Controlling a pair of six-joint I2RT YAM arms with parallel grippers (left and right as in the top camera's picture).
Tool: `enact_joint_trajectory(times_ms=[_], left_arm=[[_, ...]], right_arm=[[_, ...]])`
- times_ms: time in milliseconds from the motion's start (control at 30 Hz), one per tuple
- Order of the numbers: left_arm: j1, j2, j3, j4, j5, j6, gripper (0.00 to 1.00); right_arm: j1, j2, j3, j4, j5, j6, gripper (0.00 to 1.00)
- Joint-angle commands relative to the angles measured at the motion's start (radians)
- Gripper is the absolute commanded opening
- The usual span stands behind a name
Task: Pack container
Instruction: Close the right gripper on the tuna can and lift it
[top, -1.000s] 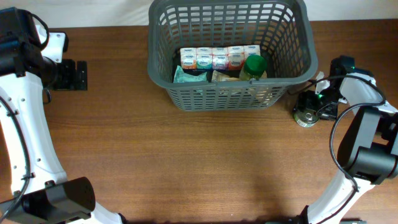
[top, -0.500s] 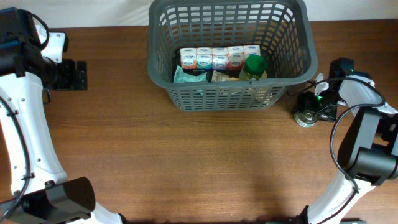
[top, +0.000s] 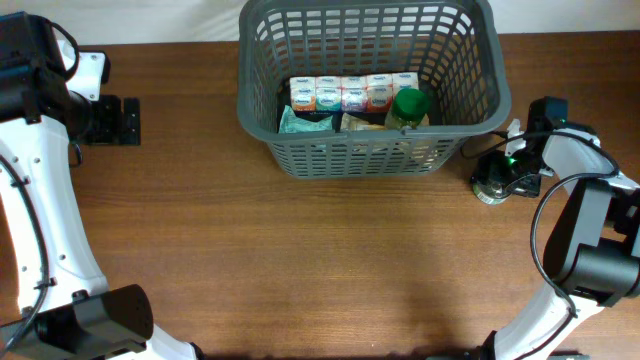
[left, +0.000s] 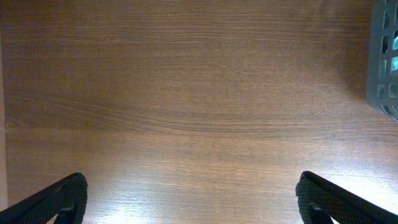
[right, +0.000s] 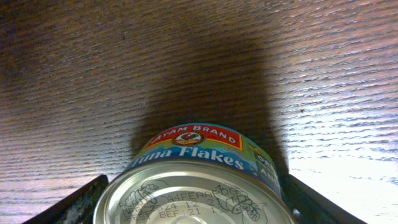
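The container, a large dark grey lattice basket (top: 370, 152), stands at the back middle of the table; its corner shows in the left wrist view (left: 387, 62). It holds a row of small cartons (top: 352, 92), a green-lidded jar (top: 408, 106) and a green and a beige packet. A silver tuna can (top: 488, 188) stands on the table just right of the basket. My right gripper (top: 503, 176) straddles the can (right: 193, 180), with a finger pressed against each side (right: 194, 208). My left gripper (top: 122, 120) is open and empty over bare wood at the far left (left: 193, 202).
The wooden table (top: 300, 260) stretches in front of the basket. The basket's right wall is close to the can and my right arm. A cable runs from the right wrist beside the basket's corner.
My right wrist has shifted slightly, settling down at the can. The can, the basket and my left arm have not moved.
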Motion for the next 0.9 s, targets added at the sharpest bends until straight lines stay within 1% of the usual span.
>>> enact_joint_trajectory(times_ms=[0, 67, 200, 300, 400, 533, 733, 767, 800, 867], left_arm=[[0.003, -0.008, -0.006, 0.002, 0.011, -0.012, 0.99], [0.003, -0.008, -0.006, 0.002, 0.011, -0.012, 0.99], [0.003, -0.008, -0.006, 0.002, 0.011, -0.012, 0.99], [0.003, -0.008, -0.006, 0.002, 0.011, -0.012, 0.99], [0.003, -0.008, -0.006, 0.002, 0.011, -0.012, 0.99], [0.003, -0.008, -0.006, 0.002, 0.011, -0.012, 0.99], [0.003, -0.008, -0.006, 0.002, 0.011, -0.012, 0.99], [0.003, -0.008, -0.006, 0.002, 0.011, -0.012, 0.99], [0.003, -0.008, -0.006, 0.002, 0.011, -0.012, 0.99], [0.003, -0.008, -0.006, 0.002, 0.011, -0.012, 0.99]], right_arm=[[0.005, 0.071, -0.055, -0.009, 0.056, 0.025, 0.78], [0.004, 0.071, -0.055, -0.01, 0.089, 0.027, 0.86], [0.003, 0.071, -0.055, -0.003, 0.126, 0.027, 0.91], [-0.003, 0.071, -0.055, 0.0, 0.138, 0.032, 0.92], [-0.033, 0.071, -0.055, 0.002, 0.141, 0.061, 0.92], [-0.069, 0.071, -0.055, -0.007, 0.133, 0.06, 0.92], [-0.067, 0.071, -0.055, -0.008, 0.133, 0.06, 0.91], [-0.067, 0.071, -0.055, -0.008, 0.132, 0.06, 0.9], [-0.067, 0.071, -0.055, -0.007, 0.132, 0.06, 0.87], [-0.067, 0.071, -0.055, -0.003, 0.119, 0.06, 0.89]])
